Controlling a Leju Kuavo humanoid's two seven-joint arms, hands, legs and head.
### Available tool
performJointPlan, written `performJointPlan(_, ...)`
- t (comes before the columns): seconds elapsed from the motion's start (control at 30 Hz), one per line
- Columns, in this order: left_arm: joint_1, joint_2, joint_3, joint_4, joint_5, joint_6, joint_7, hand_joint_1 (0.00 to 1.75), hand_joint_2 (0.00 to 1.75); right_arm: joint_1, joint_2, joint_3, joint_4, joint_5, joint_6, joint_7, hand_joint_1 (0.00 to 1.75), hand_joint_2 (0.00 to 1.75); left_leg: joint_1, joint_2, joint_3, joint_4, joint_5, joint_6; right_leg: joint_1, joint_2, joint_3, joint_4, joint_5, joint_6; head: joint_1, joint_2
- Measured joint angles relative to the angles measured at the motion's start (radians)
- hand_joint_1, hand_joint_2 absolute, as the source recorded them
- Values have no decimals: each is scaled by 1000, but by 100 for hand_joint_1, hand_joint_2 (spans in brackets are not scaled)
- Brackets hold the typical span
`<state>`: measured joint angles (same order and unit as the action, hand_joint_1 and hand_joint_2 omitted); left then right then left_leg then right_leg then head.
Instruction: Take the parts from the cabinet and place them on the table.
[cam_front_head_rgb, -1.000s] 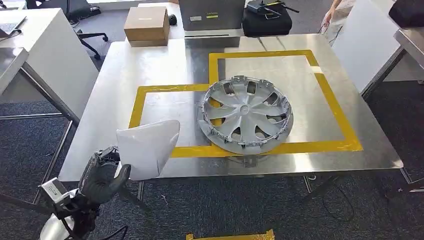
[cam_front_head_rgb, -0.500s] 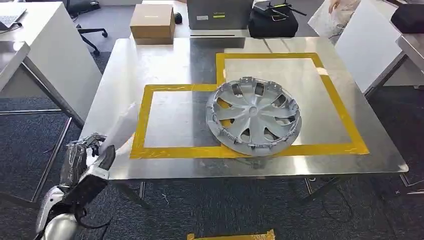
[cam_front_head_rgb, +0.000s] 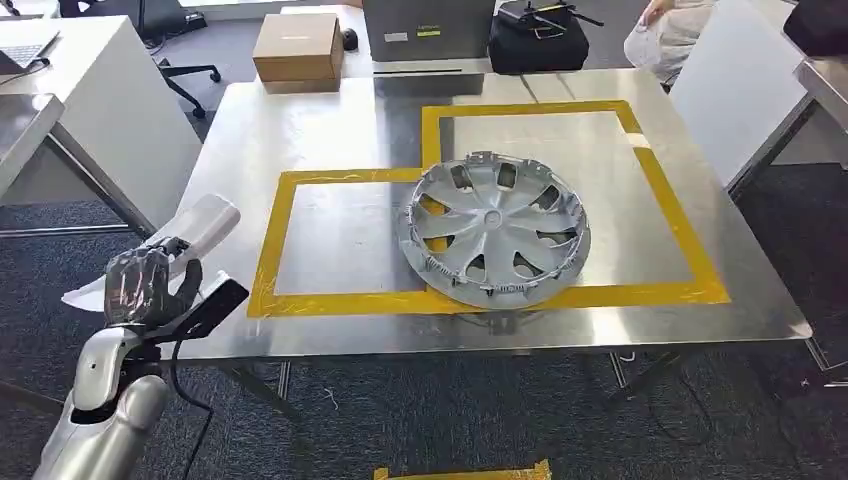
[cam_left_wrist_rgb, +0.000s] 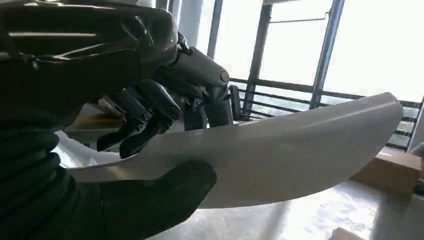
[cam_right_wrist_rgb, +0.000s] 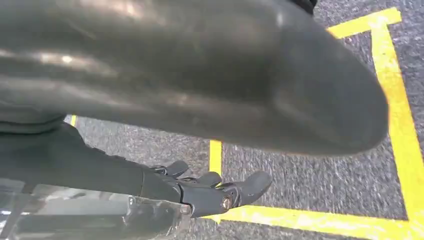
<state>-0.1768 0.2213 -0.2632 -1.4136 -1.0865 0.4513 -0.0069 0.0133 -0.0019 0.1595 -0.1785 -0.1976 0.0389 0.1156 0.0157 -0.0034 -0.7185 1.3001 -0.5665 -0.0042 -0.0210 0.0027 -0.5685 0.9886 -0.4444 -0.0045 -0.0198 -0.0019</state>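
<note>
White part turned, half-hidden behind left hand

Left hand holding white panel beside steel table, hubcap inside yellow tape

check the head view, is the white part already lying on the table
No, the left hand grips the white part off the table's left edge.

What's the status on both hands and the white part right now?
Left hand grips white panel, off the table's left edge. Right hand hangs empty over the floor, fingers apart. Hubcap already on the table.
</note>
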Motion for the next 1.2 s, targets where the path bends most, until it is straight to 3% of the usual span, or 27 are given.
performJointPlan(0.03, -30, -1, -1, 47, -9, 1, 0, 175, 175, -1, 1, 1, -1, 2, 3, 1, 0, 0, 1, 1, 28, -60, 38, 1, 0, 1, 1, 0, 0, 0, 0, 0)
performJointPlan(0.1, -101, -1, -3, 139, -42, 3, 15, 175, 175, -8, 3, 3, -4, 5, 11, 1, 0, 0, 1, 1, 125, -253, 133, 11, 1, 2, 6, 0, 0, 1, 0, 0)
performJointPlan(0.13, -135, -1, -4, 190, -66, 3, 30, 175, 175, -11, 5, 5, -6, 5, 11, 1, 0, 0, 0, -1, 145, -291, 121, 16, 1, 3, 4, -1, 1, 3, 2, 0)
performJointPlan(0.17, -173, -3, -7, 242, -88, 5, 44, 175, 175, -19, 6, 8, -6, 6, 11, 1, 0, 0, -9, -1, 146, -304, 120, 21, 9, 3, -4, 1, 6, 10, 1, 0)
performJointPlan(0.23, -235, -5, -12, 326, -120, 6, 67, 175, 175, -22, 7, 13, -6, 5, 11, 1, 0, 0, -12, 0, 144, -301, 121, 26, 6, 3, -11, -1, 11, 19, 0, 0)
performJointPlan(0.3, -298, -9, -17, 431, -150, 7, 77, 175, 175, -23, 6, 20, -8, 5, 11, 8, 0, 0, -6, 1, 151, -321, 134, 43, 10, 3, -12, -5, 12, 33, 0, 0)
performJointPlan(0.33, -328, -13, -21, 473, -156, 7, 73, 175, 175, -24, 5, 20, -12, 2, 8, 9, 0, 0, -5, 3, 154, -327, 138, 49, 9, 2, -25, 15, 1, 32, 3, 0)
performJointPlan(0.37, -359, -16, -28, 510, -161, 7, 65, 175, 175, -26, 5, 21, -14, 2, 6, 10, 0, 0, -5, 4, 152, -327, 141, 54, 6, 2, -53, 71, -26, 26, 5, 0)
performJointPlan(0.43, -400, -23, -43, 586, -164, 9, 36, 175, 175, -28, 6, 25, -16, 2, 0, 12, 0, 0, -10, 3, 150, -327, 141, 55, 6, 2, -143, 251, -89, 16, 5, 0)
performJointPlan(0.47, -408, -27, -48, 612, -164, 9, 24, 175, 175, -26, 6, 26, -16, 2, 0, 12, 0, 0, -13, 4, 150, -327, 141, 56, 7, 2, -181, 324, -107, 18, 6, 0)
performJointPlan(0.5, -417, -33, -55, 639, -162, 7, 11, 175, 175, -25, 6, 28, -16, 2, -1, 14, 0, 0, -16, 4, 150, -326, 141, 56, 6, 2, -191, 334, -102, 23, 5, 0)
performJointPlan(0.53, -431, -42, -63, 676, -157, 3, -9, 175, 175, -25, 5, 32, -19, 2, -1, 14, 0, 0, -19, 2, 150, -325, 141, 56, 7, 2, -171, 287, -77, 31, 6, 0)
performJointPlan(0.6, -458, -55, -74, 717, -145, -3, -36, 175, 175, -29, 4, 39, -23, 2, -2, 14, 0, 0, -22, 1, 150, -321, 139, 57, 9, 1, -83, 103, -4, 41, 6, 0)
performJointPlan(0.63, -469, -67, -82, 742, -137, -3, -53, 175, 175, -32, 2, 43, -25, 3, -2, 14, 0, 0, -23, 0, 149, -320, 138, 56, 11, -1, -45, 28, 21, 39, 6, 0)
performJointPlan(0.67, -485, -79, -90, 765, -131, -4, -66, 175, 175, -34, -1, 47, -26, 3, -2, 14, 0, 0, -32, -1, 146, -317, 134, 50, 15, -3, -27, 1, 27, 21, 4, 0)
performJointPlan(0.77, -504, -117, -119, 812, -124, -15, -96, 175, 175, -33, -5, 56, -29, 3, -1, 16, 0, 0, -27, -2, 144, -317, 134, 45, 20, -2, -30, -5, 30, 16, 4, 0)
performJointPlan(0.83, -511, -139, -141, 833, -118, -20, -114, 175, 175, -34, -6, 66, -32, 3, 1, 16, 0, 0, -24, -2, 132, -300, 117, 34, 5, -1, -23, -15, 36, 5, 5, 0)
performJointPlan(0.87, -517, -151, -153, 841, -117, -26, -126, 175, 175, -36, -10, 69, -32, 3, 2, 16, 0, 0, -21, 0, 112, -251, 84, 27, 3, -1, -22, -15, 34, 2, 2, 0)
performJointPlan(0.93, -523, -174, -182, 855, -111, -39, -140, 175, 175, -33, -10, 74, -34, 0, 2, 14, 0, 0, -12, 0, 39, -92, 12, 15, 4, -1, -21, -14, 34, 1, 3, 0)
performJointPlan(0.97, -522, -185, -198, 859, -106, -44, -145, 175, 175, -30, -10, 77, -35, -2, 3, 13, 0, 0, -10, 1, -1, -14, -14, 10, 3, 0, -21, -13, 34, 1, 3, 0)
performJointPlan(1.0, -522, -196, -216, 862, -102, -49, -150, 175, 175, -27, -10, 79, -35, -4, 4, 11, 0, 0, -6, 1, -22, 20, -13, 8, 3, 0, -21, -13, 33, 1, 3, 0)
performJointPlan(1.03, -523, -205, -232, 862, -91, -52, -158, 175, 175, -25, -11, 83, -37, -5, 6, 10, 0, 0, -3, 1, -16, -2, 11, 8, 3, 0, -20, -13, 33, 1, 3, 0)
performJointPlan(1.07, -525, -214, -251, 861, -79, -60, -166, 175, 175, -25, -11, 90, -40, -6, 8, 8, 0, 0, -2, 2, 16, -74, 57, 10, 3, 2, -17, -13, 32, 2, 3, 0)
performJointPlan(1.13, -526, -223, -282, 850, -61, -69, -180, 175, 175, -27, -11, 98, -47, -11, 9, 5, 0, 0, -3, 2, 108, -260, 144, 21, 3, 4, -12, -13, 30, 5, 3, 0)
performJointPlan(1.17, -526, -226, -298, 842, -50, -74, -187, 175, 175, -28, -11, 102, -50, -13, 9, 4, 0, 0, -7, 2, 132, -301, 132, 28, 7, 4, -12, -14, 30, 7, 4, 0)
performJointPlan(1.2, -526, -230, -313, 832, -40, -77, -192, 175, 175, -29, -11, 106, -53, -15, 9, 3, 0, 0, -11, 1, 137, -310, 132, 32, 13, 4, -17, -13, 30, 13, 4, 0)
